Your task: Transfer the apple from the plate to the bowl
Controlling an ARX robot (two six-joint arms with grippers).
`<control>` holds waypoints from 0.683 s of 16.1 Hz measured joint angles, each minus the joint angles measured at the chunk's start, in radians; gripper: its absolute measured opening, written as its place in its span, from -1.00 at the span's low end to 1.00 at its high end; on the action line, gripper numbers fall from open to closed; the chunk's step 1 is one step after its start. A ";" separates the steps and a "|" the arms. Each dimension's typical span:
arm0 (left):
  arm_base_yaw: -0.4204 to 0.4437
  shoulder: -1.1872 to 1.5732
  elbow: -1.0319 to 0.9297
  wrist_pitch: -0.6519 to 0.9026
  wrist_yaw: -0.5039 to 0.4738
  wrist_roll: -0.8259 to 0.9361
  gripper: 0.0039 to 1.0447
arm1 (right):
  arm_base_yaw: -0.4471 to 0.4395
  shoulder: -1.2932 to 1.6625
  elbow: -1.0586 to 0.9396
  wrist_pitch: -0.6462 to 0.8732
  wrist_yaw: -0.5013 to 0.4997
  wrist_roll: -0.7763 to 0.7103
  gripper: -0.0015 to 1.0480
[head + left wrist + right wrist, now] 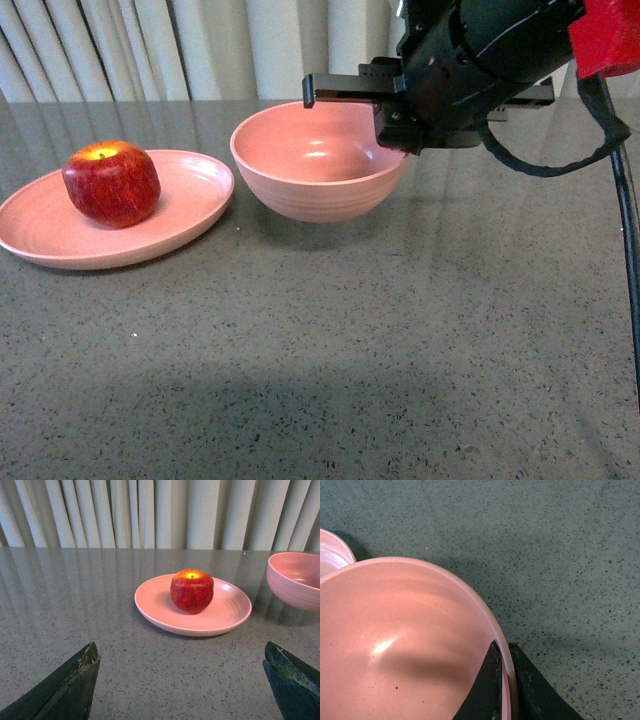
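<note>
A red apple (111, 183) with a yellow stem patch sits on the shallow pink plate (190, 200) at the left. The deep pink bowl (310, 165) is held tilted just off the table, right of the plate, and is empty. My right gripper (392, 130) is shut on the bowl's right rim; in the right wrist view one finger is inside the bowl (410, 645), one outside, gripper (502, 652). My left gripper (180, 652) is open and empty, low over the table, well short of the apple (191, 591) on the plate (227, 612). It is out of the front view.
The grey speckled table (400, 330) stretches in front of plate and bowl. Pale curtains (150, 45) hang behind the table. A black cable (625, 220) from my right arm hangs at the right edge. The bowl (295, 580) shows at the edge of the left wrist view.
</note>
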 joint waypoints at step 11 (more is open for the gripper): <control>0.000 0.000 0.000 0.000 0.000 0.000 0.88 | 0.027 0.082 0.060 -0.037 0.014 0.014 -0.94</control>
